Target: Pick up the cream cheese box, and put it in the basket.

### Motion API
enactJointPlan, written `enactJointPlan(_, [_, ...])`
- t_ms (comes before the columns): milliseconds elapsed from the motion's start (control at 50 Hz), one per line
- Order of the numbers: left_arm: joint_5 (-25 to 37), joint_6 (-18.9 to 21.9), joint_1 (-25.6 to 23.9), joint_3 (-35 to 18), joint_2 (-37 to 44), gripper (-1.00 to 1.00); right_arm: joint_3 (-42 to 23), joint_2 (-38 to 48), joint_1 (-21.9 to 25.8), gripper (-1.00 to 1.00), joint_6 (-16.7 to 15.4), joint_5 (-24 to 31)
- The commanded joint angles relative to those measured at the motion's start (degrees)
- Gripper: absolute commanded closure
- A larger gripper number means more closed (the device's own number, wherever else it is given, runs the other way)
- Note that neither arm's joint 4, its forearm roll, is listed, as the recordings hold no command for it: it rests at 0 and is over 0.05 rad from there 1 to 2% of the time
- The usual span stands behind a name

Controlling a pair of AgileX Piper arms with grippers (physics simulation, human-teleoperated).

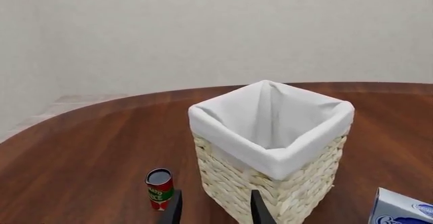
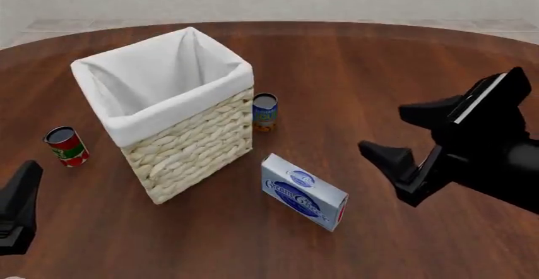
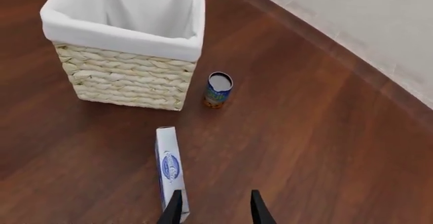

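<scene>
Front view shows the flat rectangular pale blue-white cream cheese box (image 2: 304,191) standing on its long narrow side on the dark brown wooden table (image 2: 379,71), just near and to the right of the tall square cream wicker basket with its white cloth liner (image 2: 164,83). The box is close to the basket's near right corner but apart from it. Its long axis runs on a diagonal, from the far left end near the basket to the near right end, where the red end panel faces the viewer's side.

The black right gripper (image 2: 408,134) hangs to the right of the box, above the table and well clear of it, its two fingers spread apart and holding nothing. The black left gripper (image 2: 19,206) sits at the near left edge of the scene, on the far side of the basket from the box; in the left wrist view its fingers also stand apart and empty.

I judge the right arm to be the nearer one, with an open path leftward and down to the box. In the right wrist view the box sits just ahead of the fingertips, offset toward one finger, its length running roughly along the fingers' direction, so closing across the narrow width looks workable once the gripper is centred over it.

A small blue-and-orange can (image 2: 264,112) stands beyond the box, beside the basket's right wall, and a small red-and-green can (image 2: 67,146) stands to the basket's left.
</scene>
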Motion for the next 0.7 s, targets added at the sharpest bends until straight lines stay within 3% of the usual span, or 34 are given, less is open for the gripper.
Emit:
enactJointPlan(20, [0.1,-0.2,-0.2,0.0,0.0,-1.00,-4.2,2.9,1.2,-1.00,-0.1,4.2])
enactJointPlan(320, [0.3,0.0,-0.3,0.0,0.0,-1.00,-8.2,4.3,3.9,-1.00,0.3,8.9])
enactJointPlan(520, [0.4,-0.1,-0.5,0.0,0.0,-1.00,-11.4,5.9,5.6,-1.00,2.9,12.6])
enactJointPlan(700, [0.3,0.2,-0.9,0.0,0.0,-1.00,-11.4,9.9,5.1,-1.00,2.7,11.0])
